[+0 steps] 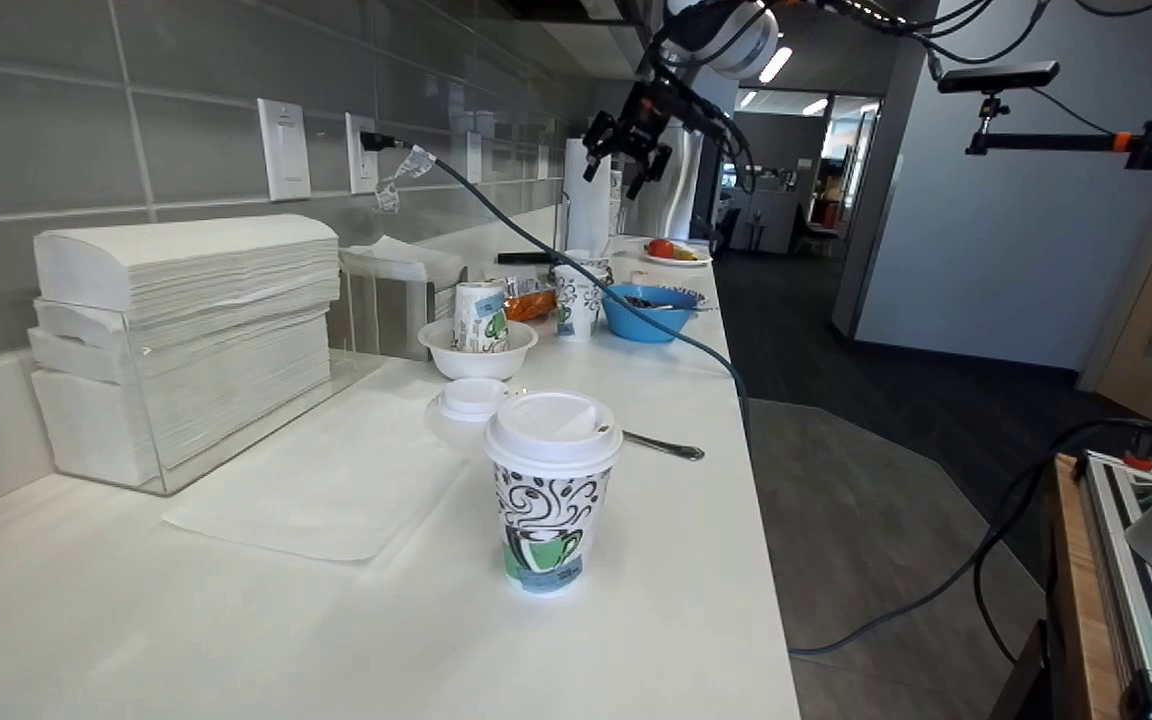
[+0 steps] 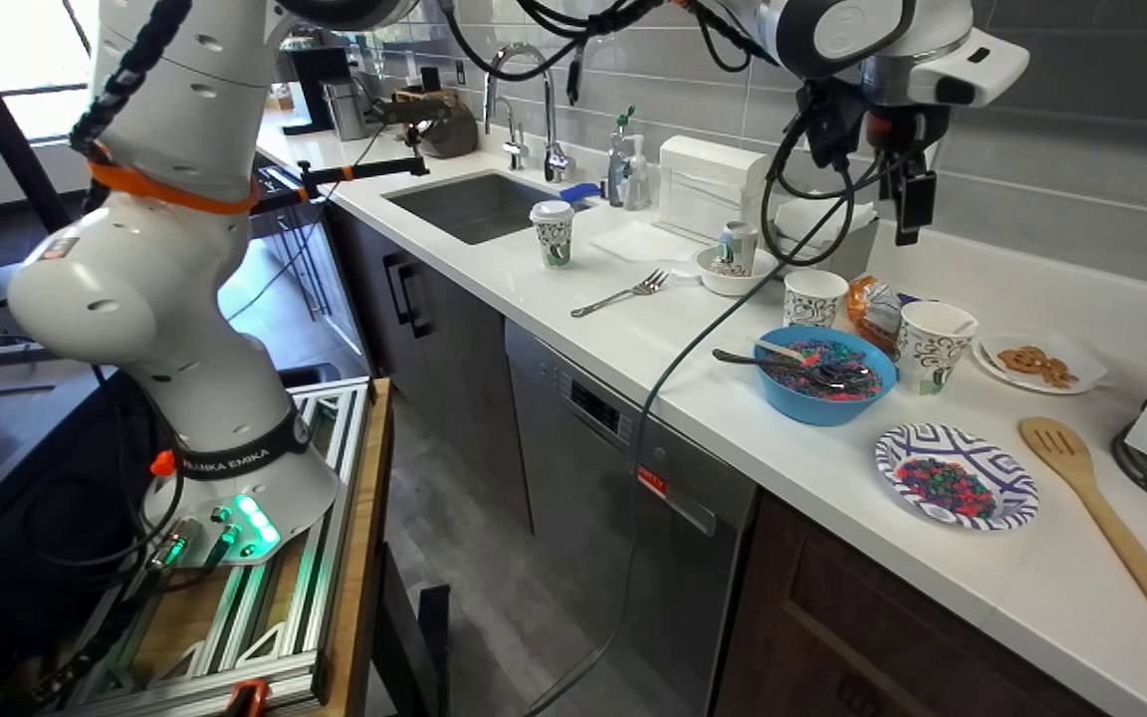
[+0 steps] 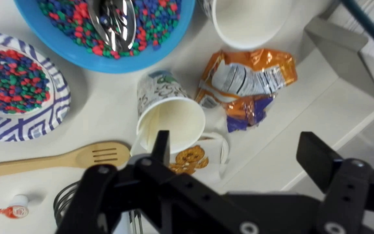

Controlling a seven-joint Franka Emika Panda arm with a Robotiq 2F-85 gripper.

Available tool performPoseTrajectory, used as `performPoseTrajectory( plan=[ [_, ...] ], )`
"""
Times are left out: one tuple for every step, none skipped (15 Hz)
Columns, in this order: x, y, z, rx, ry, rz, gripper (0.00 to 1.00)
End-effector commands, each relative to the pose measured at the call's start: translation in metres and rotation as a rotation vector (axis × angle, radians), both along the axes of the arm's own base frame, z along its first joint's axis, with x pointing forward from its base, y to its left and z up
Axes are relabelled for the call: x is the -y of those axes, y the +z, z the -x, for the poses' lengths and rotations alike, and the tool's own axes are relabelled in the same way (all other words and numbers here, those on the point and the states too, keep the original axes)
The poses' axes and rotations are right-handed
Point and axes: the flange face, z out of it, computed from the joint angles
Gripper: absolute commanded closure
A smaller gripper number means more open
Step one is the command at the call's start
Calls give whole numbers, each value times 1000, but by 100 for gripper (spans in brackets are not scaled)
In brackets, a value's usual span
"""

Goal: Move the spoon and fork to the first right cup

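A metal fork (image 2: 633,292) lies on the counter; its handle (image 1: 671,447) shows behind the lidded cup (image 1: 548,500). Shiny metal cutlery, seemingly a spoon (image 3: 127,26), rests in the blue bowl (image 3: 122,65) of coloured bits; a dark handle (image 2: 741,358) sticks over its rim. A patterned paper cup (image 2: 932,349) holds pale sticks or handles; it also shows in the wrist view (image 3: 180,120). Another patterned cup (image 2: 814,297) stands behind the bowl, also at the top of the wrist view (image 3: 252,22). My gripper (image 3: 235,143) is open and empty, high above the counter.
A cable (image 2: 723,329) crosses before the counter. A patterned plate (image 2: 982,453), wooden slotted turner (image 2: 1101,508), pretzel plate (image 2: 1081,363) and orange snack bag (image 3: 252,71) lie around. A white bowl (image 1: 476,360) holds an upturned cup (image 1: 481,316). Napkin stacks (image 1: 226,340) line the wall.
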Motion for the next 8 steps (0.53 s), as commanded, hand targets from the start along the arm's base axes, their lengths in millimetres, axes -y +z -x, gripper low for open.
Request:
performPoseTrajectory(
  plan=[
    [14,4,37,-153,132,13,0],
    [20,4,43,-193,169,36,0],
    [27,4,50,-243,197,43,0],
    [18,6,31,-174,140,25,0],
    [24,7,37,-204,161,28,0],
    [28,7,40,-215,170,31,0],
    [29,8,41,-217,176,34,0],
    [29,7,41,-218,178,35,0]
  ],
)
